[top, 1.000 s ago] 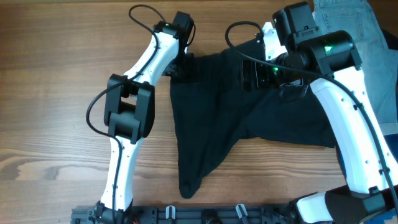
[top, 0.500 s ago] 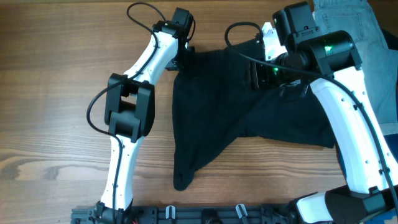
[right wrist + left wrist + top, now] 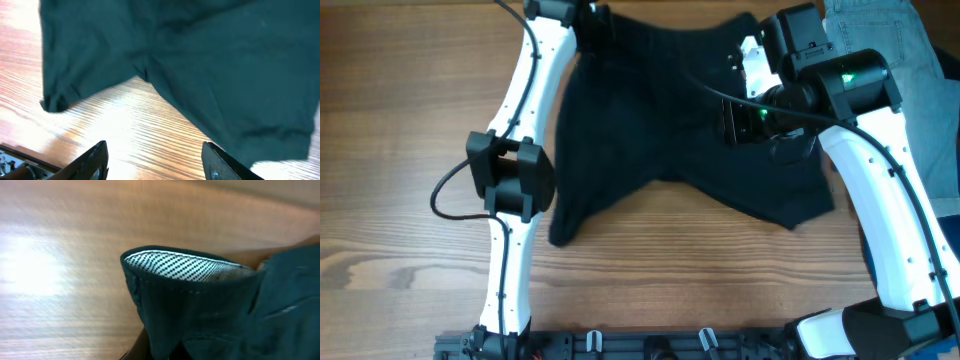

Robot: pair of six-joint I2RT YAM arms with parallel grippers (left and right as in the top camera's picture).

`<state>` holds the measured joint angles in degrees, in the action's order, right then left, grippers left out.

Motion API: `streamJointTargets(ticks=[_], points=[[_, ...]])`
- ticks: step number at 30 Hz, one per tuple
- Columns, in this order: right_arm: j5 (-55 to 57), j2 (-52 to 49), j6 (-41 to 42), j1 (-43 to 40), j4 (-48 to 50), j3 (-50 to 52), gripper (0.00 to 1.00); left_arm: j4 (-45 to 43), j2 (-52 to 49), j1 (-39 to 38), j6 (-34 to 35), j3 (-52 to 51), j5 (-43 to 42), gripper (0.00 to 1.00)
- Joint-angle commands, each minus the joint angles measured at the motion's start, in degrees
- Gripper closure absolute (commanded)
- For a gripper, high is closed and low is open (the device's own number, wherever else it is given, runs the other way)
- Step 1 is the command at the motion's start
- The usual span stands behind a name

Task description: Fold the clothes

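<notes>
One black garment [image 3: 650,120] lies waistband far, legs splayed toward the robot.

table [image 3: 390,150] – wooden | denim garment [image 3: 932,70] – light blue, far-right edge

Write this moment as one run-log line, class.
left gripper: holds black garment edge | right gripper: open, above garment | fold: not yet made
</notes>
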<state>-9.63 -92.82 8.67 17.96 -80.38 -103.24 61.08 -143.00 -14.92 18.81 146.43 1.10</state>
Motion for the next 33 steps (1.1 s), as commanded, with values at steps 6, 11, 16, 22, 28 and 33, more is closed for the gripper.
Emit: streamJointTargets(ticks=[6, 11, 16, 22, 28, 33], points=[[-0.3, -0.7, -1.2, 0.0, -0.1, -1.2, 0.39, -2.8, 2.9, 1.4, -0.4, 2.2, 10.5, 0.96], [-0.3, -0.7, -1.2, 0.0, -0.3, -1.2, 0.36, -2.8, 2.9, 4.1, -0.3, 2.2, 10.6, 0.96], [-0.3, -0.7, -1.2, 0.0, -1.2, -1.2, 0.36, -0.2, 2.9, 7.9, 3.0, 2.2, 11.6, 0.96], [-0.3, -0.7, -1.2, 0.0, -0.8, -1.2, 0.28, 7.8, 2.7, 11.8, 4.2, 2.2, 11.1, 0.96], [-1.3, -0.7, -1.0, 0.0, -0.7, -0.3, 0.25, 10.3, 2.7, 12.5, 4.1, 2.2, 9.9, 0.00], [-6.4, -0.7, -1.0, 0.4, 1.0, 7.6, 0.28, 10.7, 2.8, 12.5, 3.9, 2.2, 9.0, 0.00]])
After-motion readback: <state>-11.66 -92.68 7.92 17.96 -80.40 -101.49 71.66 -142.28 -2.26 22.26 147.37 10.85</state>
